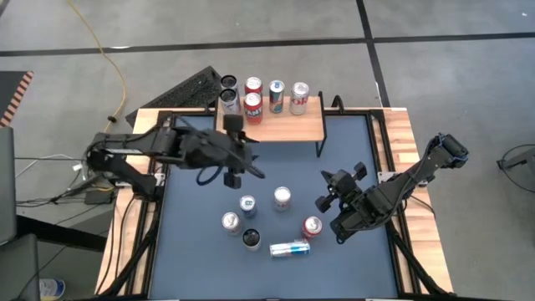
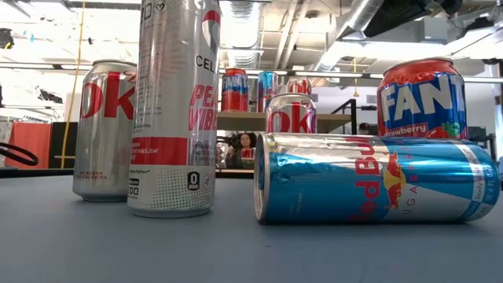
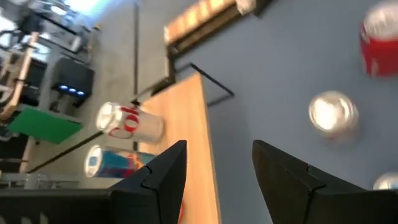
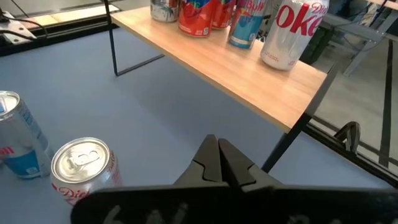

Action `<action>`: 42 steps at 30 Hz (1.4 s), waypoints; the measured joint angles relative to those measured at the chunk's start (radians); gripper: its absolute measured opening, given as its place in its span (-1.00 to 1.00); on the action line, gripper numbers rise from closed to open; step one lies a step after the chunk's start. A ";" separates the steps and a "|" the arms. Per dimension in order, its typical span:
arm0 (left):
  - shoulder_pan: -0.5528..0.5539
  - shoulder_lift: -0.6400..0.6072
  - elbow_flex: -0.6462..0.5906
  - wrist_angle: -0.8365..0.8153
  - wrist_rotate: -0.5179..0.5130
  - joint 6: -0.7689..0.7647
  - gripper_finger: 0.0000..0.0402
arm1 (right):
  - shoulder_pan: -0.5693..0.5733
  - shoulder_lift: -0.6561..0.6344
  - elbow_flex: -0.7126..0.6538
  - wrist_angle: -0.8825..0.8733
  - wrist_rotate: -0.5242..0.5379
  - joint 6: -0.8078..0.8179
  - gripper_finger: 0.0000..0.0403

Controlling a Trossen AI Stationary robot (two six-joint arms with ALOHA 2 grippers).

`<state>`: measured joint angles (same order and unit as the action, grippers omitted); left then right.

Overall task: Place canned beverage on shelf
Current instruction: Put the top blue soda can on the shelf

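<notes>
Seemingly released, red can (image 1: 253, 107) on shelf (image 1: 284, 125), left gripper (image 1: 234, 138) beside.

The shelf (image 1: 284, 124) lies just ahead of the left gripper (image 1: 232, 134) with six cans standing on its far side, while six more cans sit on the table (image 1: 201, 267) between that gripper and the right gripper (image 1: 324, 201), one lying flat (image 1: 289, 248).
</notes>
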<state>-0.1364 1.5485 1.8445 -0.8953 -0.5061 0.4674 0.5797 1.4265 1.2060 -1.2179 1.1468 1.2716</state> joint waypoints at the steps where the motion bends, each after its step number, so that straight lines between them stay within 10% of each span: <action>1: 0.000 0.018 0.016 -0.028 0.002 0.015 -0.14 | 0.000 0.000 0.000 0.000 -0.001 0.000 -1.00; 12: -0.004 0.129 0.063 -0.199 -0.052 0.093 -0.14 | -0.011 0.000 0.000 0.123 0.066 -0.124 -1.00; 19: 0.005 0.118 0.062 -0.037 -0.041 0.103 -0.14 | -0.033 0.000 -0.001 0.599 0.257 -0.762 -1.00; 27: 0.073 -0.055 0.065 0.159 0.566 -0.078 -0.14 | -0.106 -0.007 -0.001 0.991 0.269 -1.394 -1.00; 32: 0.061 -0.066 0.062 0.139 0.791 -0.041 -0.14 | -0.201 -0.038 -0.001 1.301 -0.011 -1.778 -1.00; 42: 0.047 -0.030 0.061 0.100 0.824 0.017 -0.14 | -0.246 -0.050 0.000 1.958 -0.468 -2.283 -1.00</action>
<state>-0.0896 1.5184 1.9057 -0.7955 0.3180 0.4848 0.3340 1.3769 1.2064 0.7401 0.6788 -1.0116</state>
